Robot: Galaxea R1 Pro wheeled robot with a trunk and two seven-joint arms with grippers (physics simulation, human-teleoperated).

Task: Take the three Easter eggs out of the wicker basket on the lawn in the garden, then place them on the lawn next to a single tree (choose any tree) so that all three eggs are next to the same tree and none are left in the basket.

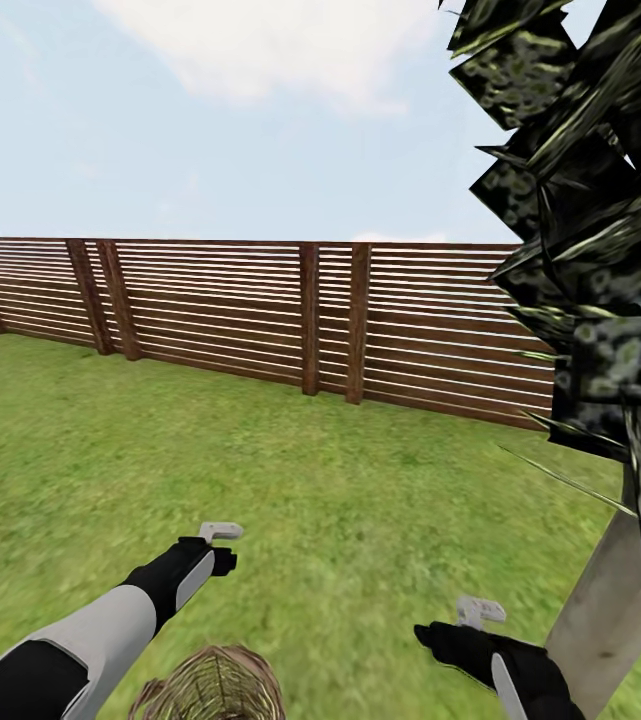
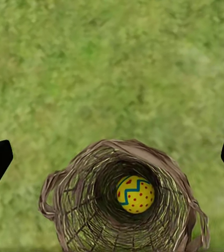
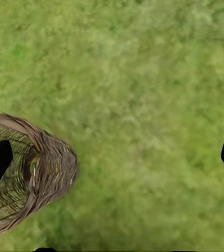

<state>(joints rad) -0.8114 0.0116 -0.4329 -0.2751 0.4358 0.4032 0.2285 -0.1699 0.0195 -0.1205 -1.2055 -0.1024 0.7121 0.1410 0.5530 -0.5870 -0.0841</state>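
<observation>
1. The garden is a wide lawn [image 1: 290, 480] of mottled green grass under a pale, cloudy sky, closed off by a brown fence [image 1: 260, 310] of horizontal wooden slats between thicker posts.
2. A tree [image 1: 615, 590] stands at the right: pale grey-brown trunk under dark, angular, whitish-blotched foliage.
3. The wicker basket [image 1: 215, 688] sits on the grass just in front of the robot, between the two arms.
4. In the left wrist view, an Easter egg [image 2: 135, 194] with red dots and a blue zigzag lies deep in the basket.
5. The left hand [image 1: 222, 532] hangs above the basket, fingers spread wide, holding nothing.
6. The right hand [image 1: 480, 610] hovers near the trunk, likewise wide and empty.
</observation>
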